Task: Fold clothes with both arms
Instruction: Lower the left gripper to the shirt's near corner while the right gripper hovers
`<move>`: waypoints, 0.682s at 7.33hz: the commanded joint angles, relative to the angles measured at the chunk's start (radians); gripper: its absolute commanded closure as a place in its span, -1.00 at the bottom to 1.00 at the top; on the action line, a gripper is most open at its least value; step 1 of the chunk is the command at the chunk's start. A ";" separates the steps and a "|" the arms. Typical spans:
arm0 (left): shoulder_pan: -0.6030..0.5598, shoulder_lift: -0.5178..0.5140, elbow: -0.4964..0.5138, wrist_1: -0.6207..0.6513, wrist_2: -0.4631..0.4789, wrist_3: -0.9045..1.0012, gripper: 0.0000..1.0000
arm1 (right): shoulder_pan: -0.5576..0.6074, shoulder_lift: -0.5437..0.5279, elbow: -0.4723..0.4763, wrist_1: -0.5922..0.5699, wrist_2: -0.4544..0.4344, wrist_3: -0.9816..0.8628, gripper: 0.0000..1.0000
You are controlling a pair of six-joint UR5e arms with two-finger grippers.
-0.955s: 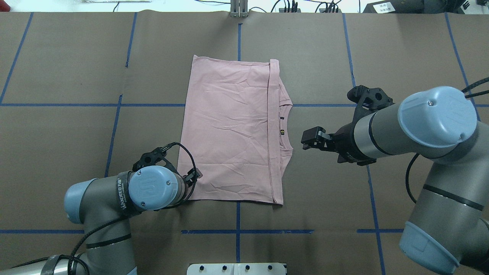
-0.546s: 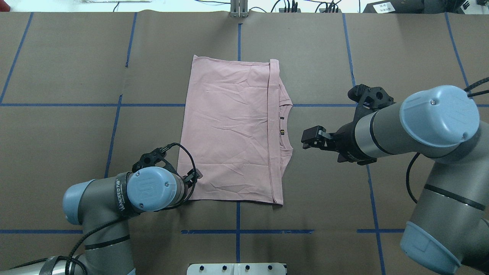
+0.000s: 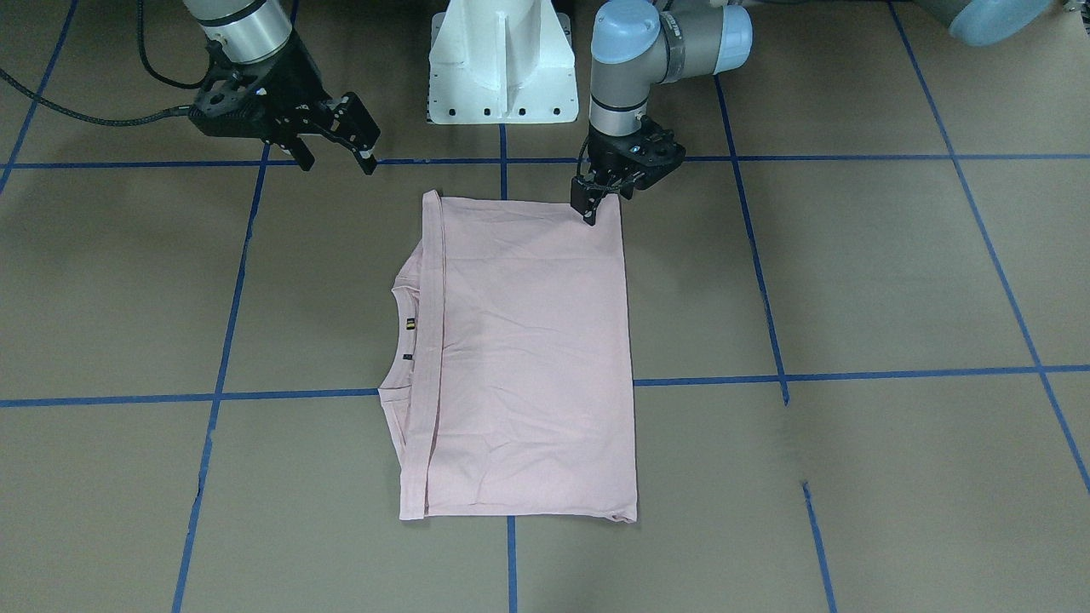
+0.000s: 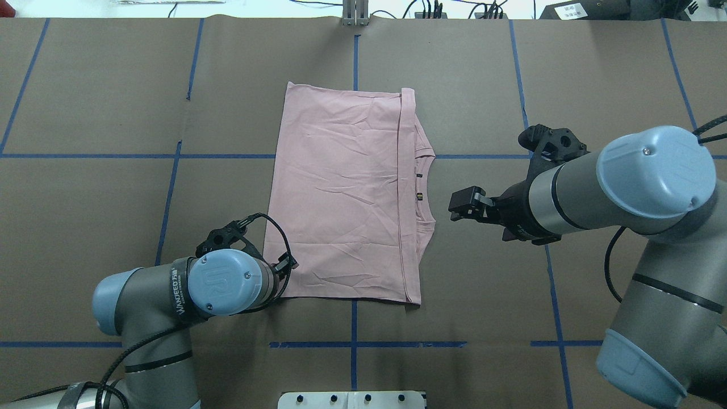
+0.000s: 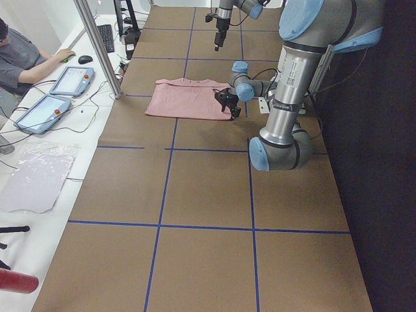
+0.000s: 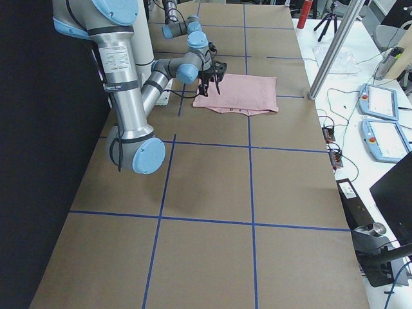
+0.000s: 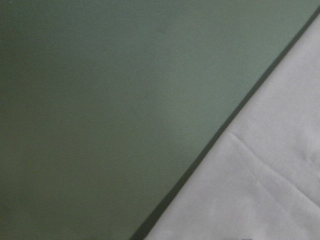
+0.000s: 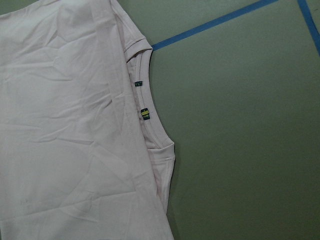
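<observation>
Exterior front-facing: my black left tool [image 3: 589, 214] sits at the folded pale pink T-shirt [image 3: 528, 358] corner; I can't tell its grip. Right tool [image 3: 336, 160] hangs released.

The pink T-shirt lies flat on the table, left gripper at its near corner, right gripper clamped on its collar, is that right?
Not quite. The right gripper is not clamped on the collar: it hangs open just beside it, clear of the pink T-shirt, as the overhead exterior view shows. The shirt does lie flat on the table, left gripper at its near corner.
</observation>
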 commanded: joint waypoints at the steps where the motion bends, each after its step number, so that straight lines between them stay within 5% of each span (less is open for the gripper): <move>1: 0.004 0.000 -0.001 0.002 0.000 -0.008 -0.04 | 0.001 -0.001 0.001 0.000 0.001 0.000 -1.00; 5: 0.005 0.000 -0.016 0.008 0.000 -0.007 0.52 | 0.001 -0.001 0.002 0.000 0.001 0.002 -1.00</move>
